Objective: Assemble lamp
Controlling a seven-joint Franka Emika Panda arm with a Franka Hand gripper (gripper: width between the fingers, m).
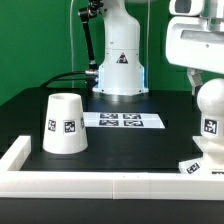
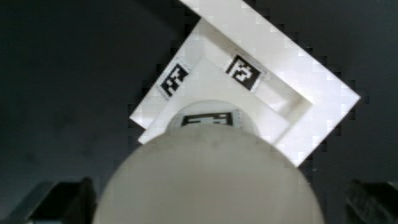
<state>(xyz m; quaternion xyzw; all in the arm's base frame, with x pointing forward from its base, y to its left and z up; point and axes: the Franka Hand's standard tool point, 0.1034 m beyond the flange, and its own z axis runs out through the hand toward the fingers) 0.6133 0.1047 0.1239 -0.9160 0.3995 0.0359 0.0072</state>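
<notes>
The pincer [image 2: 217, 205] stands wide open, holding nothing, above the bulb [image 2: 199, 175] seated on the base [image 2: 285, 95].

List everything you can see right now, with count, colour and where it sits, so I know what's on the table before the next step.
shade: one, white, standing wide end down on the table at the exterior view's left.
bulb: one, white, upright on the base at the exterior view's right.
base: one, white, under the bulb, near the wall.
marker board: one, white, flat mid-table.
wall: one, white, along the table's near edge.
table: one, black.
pedestal: one, white, behind.
gripper: one, open, above the bulb.
</notes>
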